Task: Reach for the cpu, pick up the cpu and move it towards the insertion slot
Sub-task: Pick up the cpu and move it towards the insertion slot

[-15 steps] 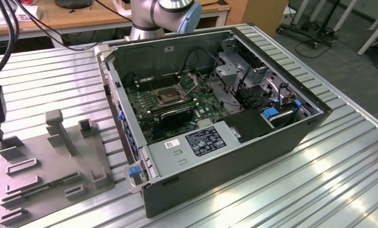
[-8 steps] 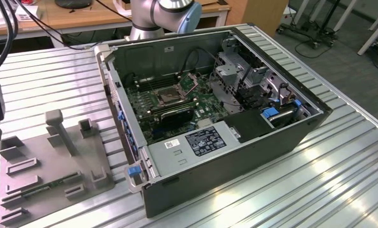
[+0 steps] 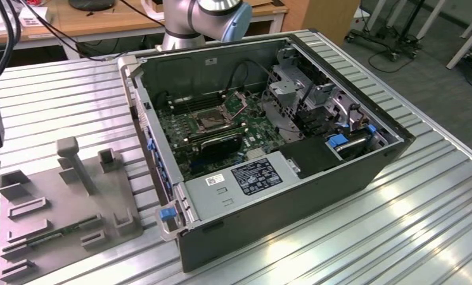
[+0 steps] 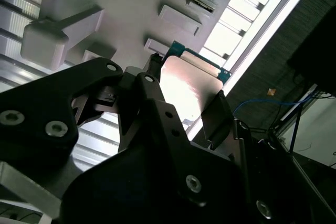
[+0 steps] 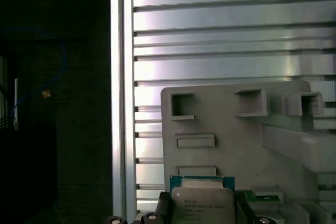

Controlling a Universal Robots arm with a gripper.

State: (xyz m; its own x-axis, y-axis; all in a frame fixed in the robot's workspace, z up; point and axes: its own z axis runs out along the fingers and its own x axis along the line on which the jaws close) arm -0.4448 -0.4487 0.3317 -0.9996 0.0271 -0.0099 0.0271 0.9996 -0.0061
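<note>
OP: Fingers (image 4: 216, 120) are seen up front in the second wrist view, black and closed on something shiny. Is the cpu held or what?

Reply: Yep, held. The gripper (image 4: 185, 94) is clamped on the cpu (image 4: 191, 80), with one finger pressed to each of two opposite edges and the silvery top left uncovered. The same pinch is seen in the first wrist view, with a green rim showing along one side of the chip.

OP: And where is it?

Reply: It's held over the grey tray (image 5: 226, 124), near the tray's edge. The tray isn't touched. In the exterior view the gripper is found at the far left, above the slatted table (image 3: 62, 101). A green memory stick (image 3: 62, 233) is laid in one tray recess.

OP: What about the slot?

Reply: The slot (image 3: 206, 122), silver frame with a dark centre, is set in the board inside the open case (image 3: 315, 190). That's on the exterior view's right of the tray, well apart from the gripper.
</note>
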